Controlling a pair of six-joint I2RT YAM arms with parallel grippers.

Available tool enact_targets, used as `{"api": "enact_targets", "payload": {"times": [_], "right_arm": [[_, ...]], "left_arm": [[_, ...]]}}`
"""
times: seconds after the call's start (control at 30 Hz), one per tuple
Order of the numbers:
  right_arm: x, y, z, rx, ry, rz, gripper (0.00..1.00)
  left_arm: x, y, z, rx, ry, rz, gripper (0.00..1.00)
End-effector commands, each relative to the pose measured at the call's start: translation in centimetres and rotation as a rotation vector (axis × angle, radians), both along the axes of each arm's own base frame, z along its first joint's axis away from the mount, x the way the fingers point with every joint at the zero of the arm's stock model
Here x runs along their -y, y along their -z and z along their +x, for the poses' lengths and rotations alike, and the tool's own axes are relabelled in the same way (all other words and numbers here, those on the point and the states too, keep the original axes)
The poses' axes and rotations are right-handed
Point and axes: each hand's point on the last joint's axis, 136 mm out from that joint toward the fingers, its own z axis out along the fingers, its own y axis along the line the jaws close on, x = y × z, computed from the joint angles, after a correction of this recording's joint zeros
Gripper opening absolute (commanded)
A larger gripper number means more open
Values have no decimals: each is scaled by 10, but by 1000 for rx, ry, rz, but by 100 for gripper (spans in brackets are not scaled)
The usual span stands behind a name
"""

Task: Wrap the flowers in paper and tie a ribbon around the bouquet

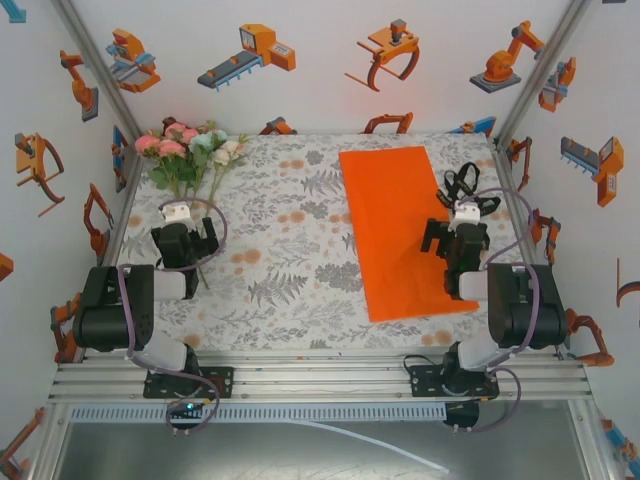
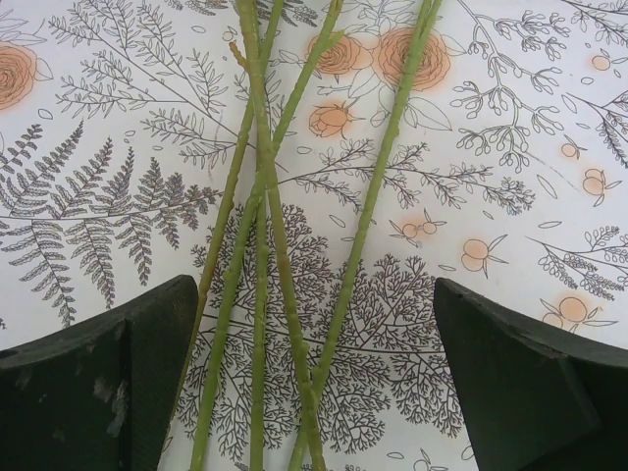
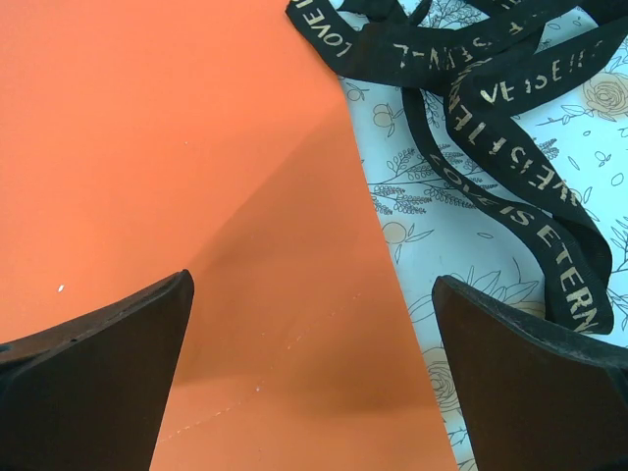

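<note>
Left gripper (image 2: 312, 329) wide open, empty, straddling thin green stems (image 2: 263, 245) of pink-white artificial flowers (image 1: 190, 150) lying far left. Risk: splayed stems escape pinch. Right gripper (image 3: 312, 329) wide open, empty, over bright orange paper sheet (image 1: 395, 225) edge. Black lettered ribbon (image 3: 510, 147) just beside may snag.

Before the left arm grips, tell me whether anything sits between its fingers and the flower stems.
Nothing visible does. The left gripper is open, and the stems of the flowers lie on the tablecloth directly between its fingers, with no other object in the gap.

Gold "LOVE IS ETERNAL" along the ribbon (image 3: 432, 47)
</note>
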Motion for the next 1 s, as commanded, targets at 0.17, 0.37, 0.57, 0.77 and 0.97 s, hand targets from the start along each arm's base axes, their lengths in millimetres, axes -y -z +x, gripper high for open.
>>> {"api": "enact_targets", "payload": {"times": [0.17,0.37,0.57,0.77,0.97], "right_arm": [[1,-8,6,24,1,2,99],[2,-8,6,24,1,2,99],[1,-9,6,24,0,2,99],[-2,-10,5,34,-19,2,99],[2,-36,-5,44,16,2,99]], "left_arm": [[2,-10,6,31,12,14,97],[2,-11,7,33,12,15,97],[2,-11,7,34,13,14,97],[2,-11,7,33,13,14,97],[3,-11,6,35,18,15,97]]}}
